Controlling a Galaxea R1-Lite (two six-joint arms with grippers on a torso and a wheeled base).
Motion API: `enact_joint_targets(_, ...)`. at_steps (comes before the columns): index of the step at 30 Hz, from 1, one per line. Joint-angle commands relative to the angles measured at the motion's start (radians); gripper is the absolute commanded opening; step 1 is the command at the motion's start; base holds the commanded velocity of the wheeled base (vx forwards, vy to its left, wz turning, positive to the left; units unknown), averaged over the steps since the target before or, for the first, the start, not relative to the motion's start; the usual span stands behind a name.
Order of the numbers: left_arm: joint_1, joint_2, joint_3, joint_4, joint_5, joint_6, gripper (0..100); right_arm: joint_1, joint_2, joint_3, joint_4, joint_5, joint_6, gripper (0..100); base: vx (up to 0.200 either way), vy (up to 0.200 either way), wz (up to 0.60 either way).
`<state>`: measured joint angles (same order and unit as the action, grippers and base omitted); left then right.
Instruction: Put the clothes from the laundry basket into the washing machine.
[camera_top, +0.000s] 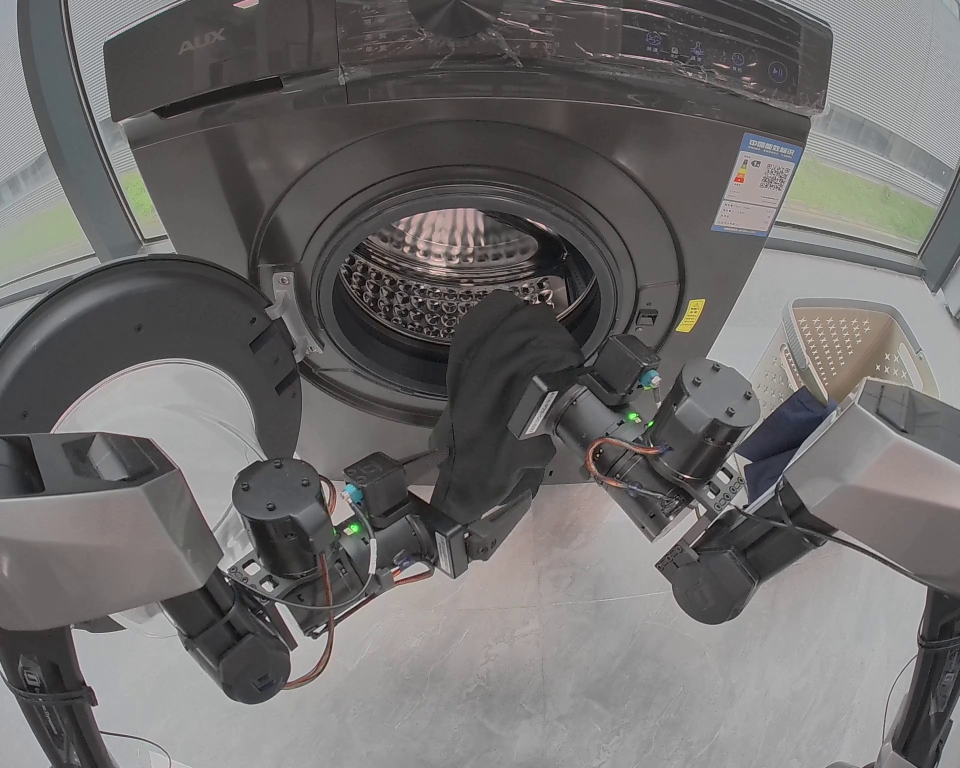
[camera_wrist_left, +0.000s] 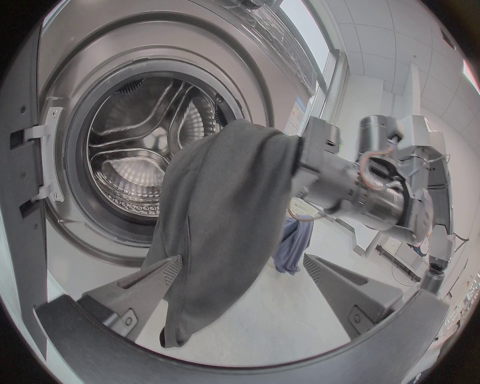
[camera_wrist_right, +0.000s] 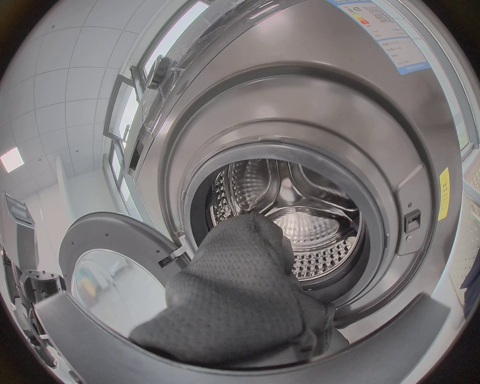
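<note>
Left gripper (camera_wrist_left: 242, 260), jaws apart, flanks the hanging hem of the black knit garment (camera_top: 500, 400), which drapes over the right gripper (camera_top: 505, 345) (closure hidden, cannot tell), raised to the grey washing machine's steel drum mouth (camera_top: 450, 270), presumably for feeding in; the white perforated laundry basket (camera_top: 850, 345) beyond holds dark blue cloth (camera_top: 785, 430).

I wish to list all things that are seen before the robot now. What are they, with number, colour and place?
washing machine: one, dark grey, straight ahead.
door: one, dark grey with glass, swung open to the robot's left.
drum: one, silver, inside the opening.
black garment: one, black, hanging before the opening.
laundry basket: one, beige, on the floor right of the machine.
blue garment: one, dark blue, at the basket's near rim.
yellow sticker: one, yellow, machine front, right of the opening.
right end effector: one, black, under the black garment's top.
left end effector: one, black, open around the garment's lower part.
</note>
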<state>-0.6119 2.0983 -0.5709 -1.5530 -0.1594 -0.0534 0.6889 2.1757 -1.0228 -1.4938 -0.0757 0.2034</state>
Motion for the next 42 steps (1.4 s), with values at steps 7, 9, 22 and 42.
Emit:
enact_joint_targets(7, 0.015, 0.115, -0.133, 0.001, 0.006, 0.000, 100, 0.043, 0.019, -0.003, -0.002, -0.001, 0.010, 0, 0.000, 0.000, 0.00)
enact_joint_targets(9, 0.023, 0.138, -0.158, 0.001, 0.007, 0.009, 100, 0.049, 0.018, -0.003, -0.003, -0.001, 0.010, 0, 0.000, 0.000, 0.00)
enact_joint_targets(22, 0.038, 0.221, -0.271, 0.001, 0.040, 0.004, 100, 0.069, 0.016, 0.003, -0.011, -0.001, 0.016, 0, 0.000, 0.000, 0.00)
enact_joint_targets(42, 0.098, 0.301, -0.397, 0.002, 0.130, -0.003, 100, 0.075, 0.022, 0.015, -0.034, -0.010, 0.025, 0, 0.000, 0.000, 0.00)
